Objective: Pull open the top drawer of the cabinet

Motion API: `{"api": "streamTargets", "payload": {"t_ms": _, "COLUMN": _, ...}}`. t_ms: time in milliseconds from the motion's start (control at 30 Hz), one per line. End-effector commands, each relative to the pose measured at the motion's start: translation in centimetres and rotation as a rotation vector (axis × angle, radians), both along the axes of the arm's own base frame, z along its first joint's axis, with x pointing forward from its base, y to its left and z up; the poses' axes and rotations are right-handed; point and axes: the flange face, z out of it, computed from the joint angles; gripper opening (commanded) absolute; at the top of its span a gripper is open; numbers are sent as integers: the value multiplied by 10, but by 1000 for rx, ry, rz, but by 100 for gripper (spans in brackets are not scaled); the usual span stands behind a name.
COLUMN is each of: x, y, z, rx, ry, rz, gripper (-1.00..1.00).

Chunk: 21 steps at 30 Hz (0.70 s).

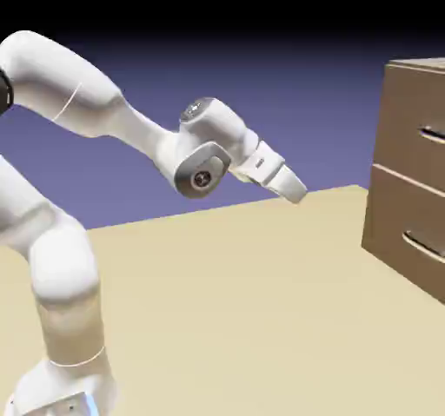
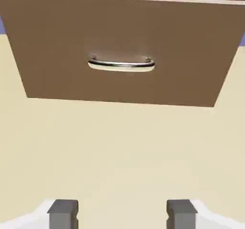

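The white Franka arm (image 1: 104,110) is reaching out over the tan table (image 1: 243,301), its claw (image 1: 295,190) hanging in the air and angled down toward the brown cabinet (image 1: 395,145) standing at the table's right edge. The claw is well apart from the cabinet and is touching nothing. In the hand view its two grey fingertips (image 2: 63,212) are standing wide apart, open and empty, with bare table showing between them. The top drawer (image 1: 413,119) is sitting closed, its front flush with the cabinet, its bar handle (image 1: 432,133) showing at the frame's right edge. Below it, the lower drawer (image 2: 124,51) is showing in the upper half of the hand view, its metallic handle (image 2: 121,64) lying level across the front.
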Motion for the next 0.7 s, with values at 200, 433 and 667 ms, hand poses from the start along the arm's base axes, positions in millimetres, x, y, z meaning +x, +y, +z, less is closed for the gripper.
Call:
{"api": "streamTargets", "payload": {"t_ms": 200, "x": 53, "y": -70, "z": -34, "rx": 327, "ry": 108, "rz": -331, "gripper": 0}}
{"api": "streamTargets", "payload": {"t_ms": 433, "x": 88, "y": -143, "z": -82, "rx": 570, "ry": 169, "rz": -687, "gripper": 0}}
{"api": "streamTargets", "payload": {"t_ms": 667, "x": 107, "y": -212, "z": -122, "rx": 738, "ry": 137, "rz": -1029, "gripper": 0}}
